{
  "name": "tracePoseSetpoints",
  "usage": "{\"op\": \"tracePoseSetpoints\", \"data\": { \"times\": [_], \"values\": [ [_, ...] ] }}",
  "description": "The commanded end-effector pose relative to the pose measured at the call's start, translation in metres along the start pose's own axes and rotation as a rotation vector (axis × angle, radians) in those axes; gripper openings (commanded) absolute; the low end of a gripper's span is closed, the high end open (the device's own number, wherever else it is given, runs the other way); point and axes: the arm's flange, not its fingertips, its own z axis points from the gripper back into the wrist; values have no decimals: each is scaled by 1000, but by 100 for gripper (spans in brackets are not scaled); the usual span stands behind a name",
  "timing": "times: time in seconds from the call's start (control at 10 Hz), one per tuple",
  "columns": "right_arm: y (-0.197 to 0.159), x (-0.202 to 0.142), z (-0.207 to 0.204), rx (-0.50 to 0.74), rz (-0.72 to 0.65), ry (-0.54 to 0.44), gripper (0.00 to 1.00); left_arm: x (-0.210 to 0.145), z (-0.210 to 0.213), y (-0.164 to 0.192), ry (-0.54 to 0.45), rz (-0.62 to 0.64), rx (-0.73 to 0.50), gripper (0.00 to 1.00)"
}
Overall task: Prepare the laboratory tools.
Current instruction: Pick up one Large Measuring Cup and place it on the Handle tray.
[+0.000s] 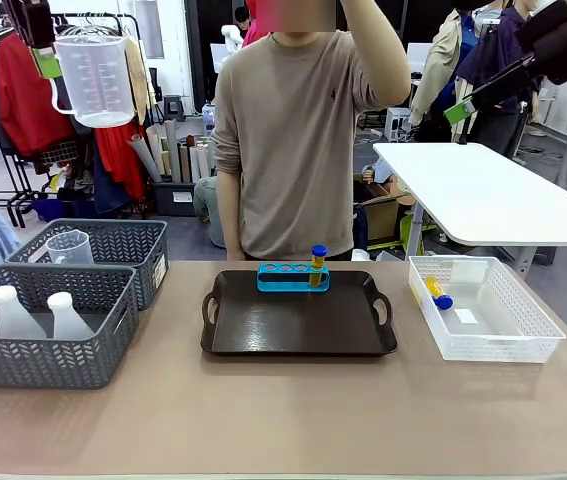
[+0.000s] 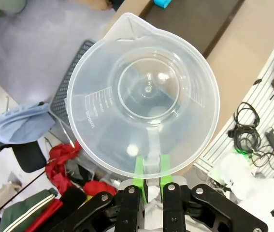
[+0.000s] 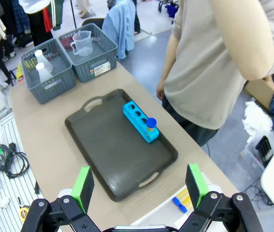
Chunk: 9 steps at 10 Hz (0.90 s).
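Hanging at the upper left of the front frame, the clear plastic handled measuring beaker (image 1: 95, 80) is clamped by its handle in the left tool (image 2: 150, 176), high above the counter (image 1: 283, 410). The right tool (image 3: 140, 185) has its fingers wide apart, holding nothing. At centre, the dark brown handled tray (image 1: 298, 325) carries the small blue four-hole rack (image 1: 292, 276) with one blue-capped tube of yellow liquid (image 1: 318, 262) standing in its right-hand end hole. Another tube (image 1: 436, 292) lies in the white mesh basket (image 1: 503, 345) at right.

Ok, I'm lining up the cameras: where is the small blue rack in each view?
Front view: blue rack, centre, at the far edge of the dark tray.
Left wrist view: its corner at the top edge.
Right wrist view: rack mid-picture, on the tray.
Shared landmark: the dark tray.
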Motion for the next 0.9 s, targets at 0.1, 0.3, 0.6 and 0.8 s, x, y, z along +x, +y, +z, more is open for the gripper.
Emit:
{"op": "tracePoseSetpoints", "data": {
  "times": [0.1, 0.3, 0.6, 0.8],
  "values": [
    [1, 0, -1, 7, 1, -10, 100, 8, 16, -2, -7, -64, -9, 0],
    [1, 0, -1, 7, 1, -10, 100, 17, -2, -5, -5, -71, -23, 0],
    [1, 0, -1, 7, 1, -10, 100, 56, -52, -24, 17, -139, -40, 0],
    [1, 0, -1, 7, 1, -10, 100, 77, -76, -35, 36, -183, -97, 0]
  ]
}}
